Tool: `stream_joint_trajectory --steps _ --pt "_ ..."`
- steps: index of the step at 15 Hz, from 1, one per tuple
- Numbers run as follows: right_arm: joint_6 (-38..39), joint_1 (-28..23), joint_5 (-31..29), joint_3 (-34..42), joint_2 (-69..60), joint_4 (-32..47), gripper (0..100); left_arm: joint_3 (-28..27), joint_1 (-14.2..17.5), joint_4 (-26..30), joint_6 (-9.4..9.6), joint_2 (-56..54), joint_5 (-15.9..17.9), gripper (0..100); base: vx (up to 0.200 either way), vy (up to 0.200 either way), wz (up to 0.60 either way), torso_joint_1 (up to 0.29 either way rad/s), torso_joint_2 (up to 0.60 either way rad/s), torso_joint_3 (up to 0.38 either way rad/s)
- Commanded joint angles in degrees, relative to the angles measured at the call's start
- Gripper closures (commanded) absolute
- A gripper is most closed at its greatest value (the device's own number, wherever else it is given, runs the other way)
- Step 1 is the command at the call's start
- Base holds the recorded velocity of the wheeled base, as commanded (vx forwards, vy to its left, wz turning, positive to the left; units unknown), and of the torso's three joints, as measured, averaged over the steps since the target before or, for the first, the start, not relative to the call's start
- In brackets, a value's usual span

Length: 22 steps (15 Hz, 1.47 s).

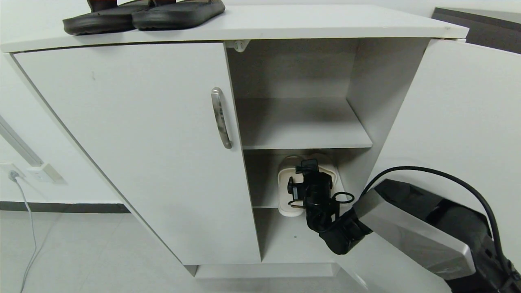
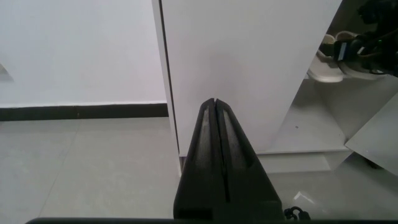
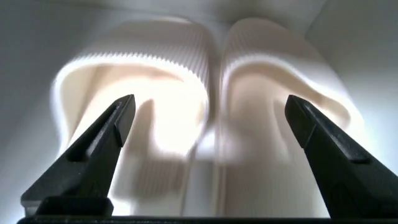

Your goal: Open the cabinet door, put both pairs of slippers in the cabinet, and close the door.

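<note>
The cabinet is plain white, its handle brushed silver. The black slippers are uniformly dark; the cream slippers carry fine ribbing across their straps. The floor is pale grey, the skirting black.

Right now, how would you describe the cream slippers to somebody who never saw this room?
Find the white cabinet with its right door open. Inside, on the lower shelf, a cream pair of slippers lies side by side, before the open right gripper. The other pair is black and lies on the cabinet's top.
</note>
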<state>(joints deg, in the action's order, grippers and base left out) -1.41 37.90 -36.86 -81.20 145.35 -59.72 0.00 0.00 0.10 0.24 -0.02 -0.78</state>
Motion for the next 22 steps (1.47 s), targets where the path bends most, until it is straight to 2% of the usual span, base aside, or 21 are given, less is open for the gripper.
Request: stream_joint_trajectory --steps 1,3,5,8,15,22 --pt "0.54 1.74 -1.19 9.92 -7.18 -3.12 0 0.00 0.00 -0.01 -0.07 0.02 -0.19 100 0.000 0.000 0.00 0.000 0.00 0.000" --pt "0.80 3.50 -2.25 20.64 -11.58 -8.92 0 0.00 0.00 -0.01 -0.07 0.02 -0.19 100 0.000 0.000 0.00 0.000 0.00 0.000" --pt "0.89 4.29 -2.16 25.39 -14.66 -11.12 0 0.00 0.00 -0.01 0.02 0.02 -0.01 100 0.000 0.000 0.00 0.000 0.00 0.000" --pt "0.89 5.52 -2.16 27.41 -15.71 -11.82 0 0.00 0.00 -0.01 0.02 0.02 0.08 100 0.000 0.000 0.00 0.000 0.00 0.000" --pt "0.71 6.57 -2.33 29.17 -15.97 -12.44 0 0.00 0.00 -0.01 -0.07 0.02 -0.01 100 -0.200 0.000 0.00 0.002 0.00 0.002" --pt "0.18 7.10 -2.25 30.66 -15.97 -15.07 0 0.00 0.00 -0.01 0.11 0.02 0.08 100 0.000 0.000 0.00 0.000 0.00 0.000"
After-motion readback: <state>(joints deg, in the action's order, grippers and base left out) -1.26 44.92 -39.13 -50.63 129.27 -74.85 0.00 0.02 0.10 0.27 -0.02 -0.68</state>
